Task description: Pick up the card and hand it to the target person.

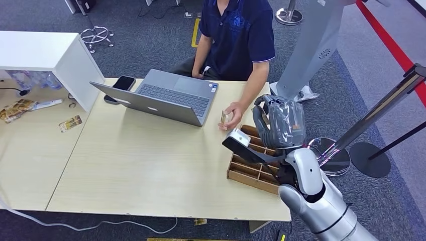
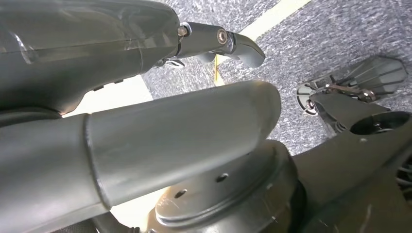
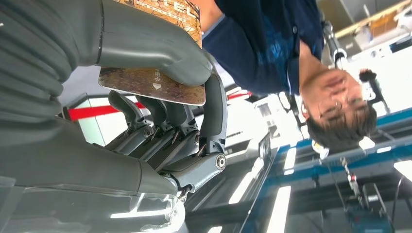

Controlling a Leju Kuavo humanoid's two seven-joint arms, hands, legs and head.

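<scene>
while the right hand (image 1: 278, 123) pinches the card (image 3: 153, 83) above the tray (image 1: 251, 170), hold it level toward the person's hand (image 1: 230, 116), releasing only once they grip; left hand's (image 2: 221, 41) open and empty.

A broad stretch of bare table (image 1: 150, 170) is lying open across the lower middle of the frame. The open laptop (image 1: 161, 98) is blocking the upper centre, the person's hand (image 1: 232, 114) is resting just right of it, and the slotted cardboard organizer (image 1: 251, 165) is crowding the lower-right table edge under the right hand (image 1: 279, 123).
</scene>
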